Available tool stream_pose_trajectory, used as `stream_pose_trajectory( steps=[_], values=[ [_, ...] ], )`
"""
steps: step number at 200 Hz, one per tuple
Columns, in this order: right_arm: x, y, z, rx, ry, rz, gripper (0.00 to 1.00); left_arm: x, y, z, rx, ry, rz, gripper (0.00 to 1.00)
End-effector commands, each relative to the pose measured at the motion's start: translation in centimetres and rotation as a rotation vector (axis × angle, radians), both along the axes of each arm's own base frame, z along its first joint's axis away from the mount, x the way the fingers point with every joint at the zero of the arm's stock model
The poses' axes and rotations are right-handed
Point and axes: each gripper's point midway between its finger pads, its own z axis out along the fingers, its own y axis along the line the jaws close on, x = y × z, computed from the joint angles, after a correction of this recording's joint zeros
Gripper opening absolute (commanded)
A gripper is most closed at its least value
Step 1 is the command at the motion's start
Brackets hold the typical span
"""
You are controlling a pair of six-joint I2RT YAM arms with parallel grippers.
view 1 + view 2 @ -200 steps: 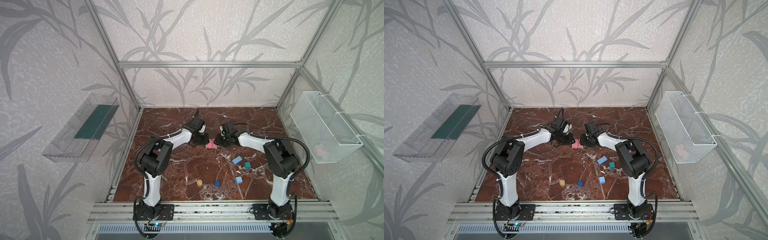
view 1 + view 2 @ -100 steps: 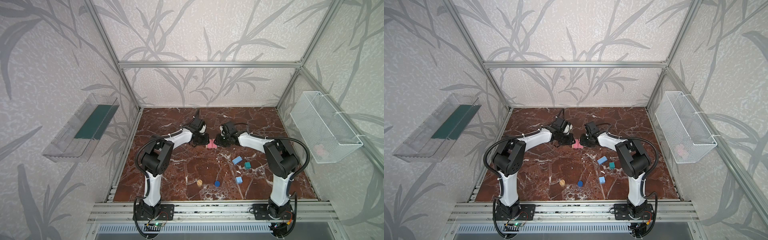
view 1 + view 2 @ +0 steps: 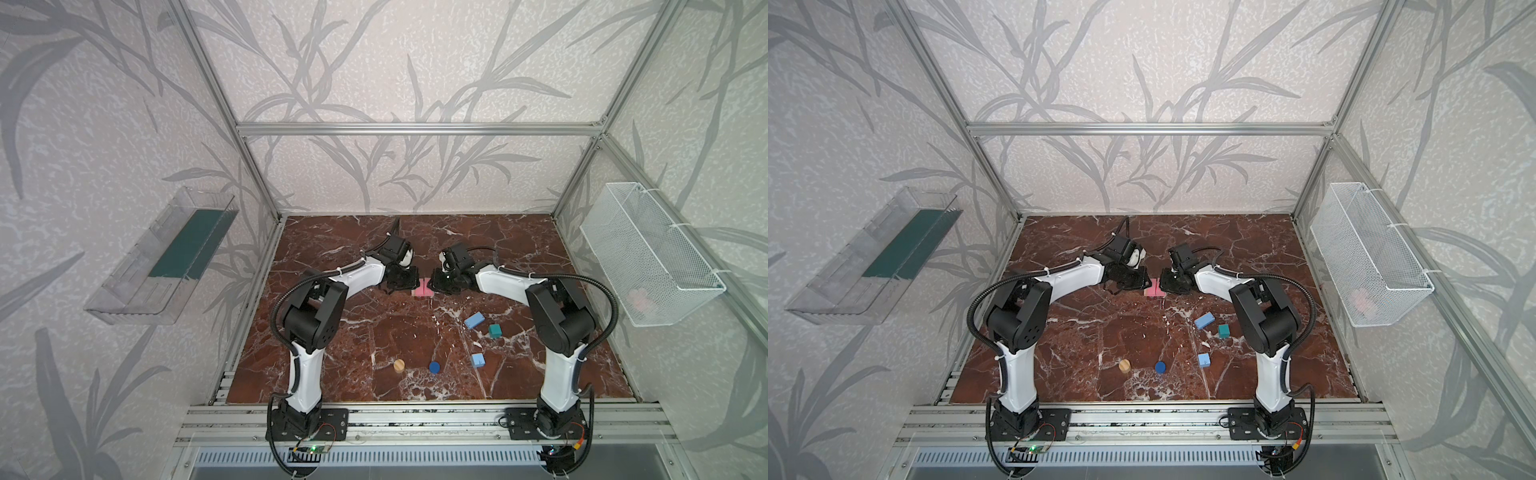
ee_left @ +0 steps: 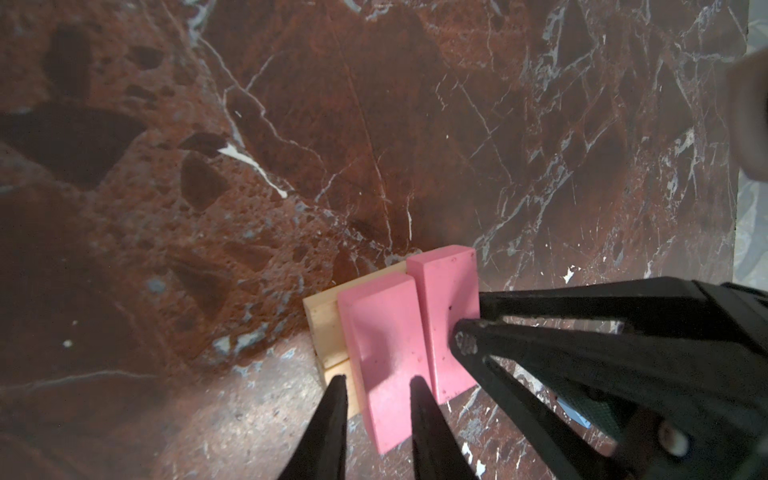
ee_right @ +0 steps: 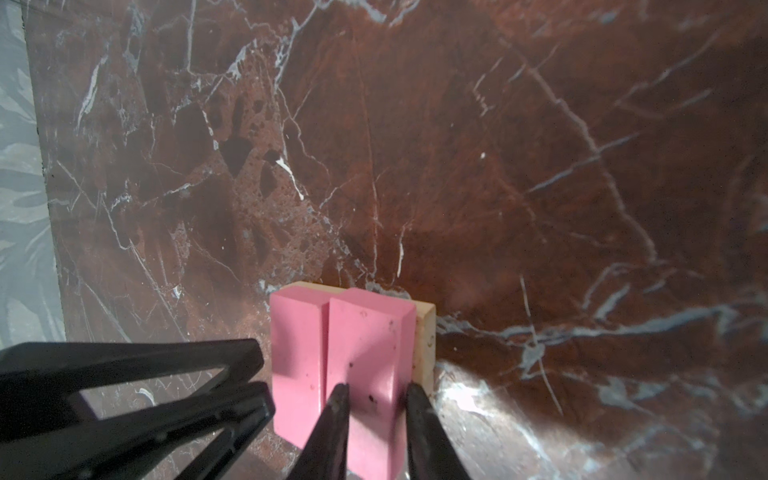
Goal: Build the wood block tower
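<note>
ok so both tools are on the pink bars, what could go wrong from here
The left tool on the left pink bar and the right tool on the right pink bar sit nose to nose, so any sideways move may knock them together. The two bars appear to touch, so pulling one could drag its neighbour or shift the tan bars beneath.

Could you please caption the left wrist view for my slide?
Left gripper and right gripper each straddle one of the pink bars, laid side by side atop the tan bars.
</note>
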Motion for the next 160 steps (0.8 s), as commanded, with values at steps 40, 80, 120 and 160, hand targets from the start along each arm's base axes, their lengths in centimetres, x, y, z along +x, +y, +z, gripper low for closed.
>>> stream_pose_trajectory(
  steps=[40,80,120,160],
  values=[
    [0.57,0.5,0.3,0.016,-0.009,0.013,0.26,0.15,-0.48,-0.11,0.0,0.017,-0.004,0.26],
    [0.66,0.5,0.4,0.014,-0.012,0.013,0.27,0.17,-0.47,-0.16,0.002,0.018,-0.003,0.25],
    [0.75,0.57,0.53,0.017,-0.013,0.012,0.27,0.18,-0.47,-0.23,0.002,0.02,-0.002,0.25],
    [0.88,0.59,0.7,0.02,-0.016,0.011,0.25,0.21,-0.55,-0.2,0.001,0.02,-0.002,0.23]
  ],
)
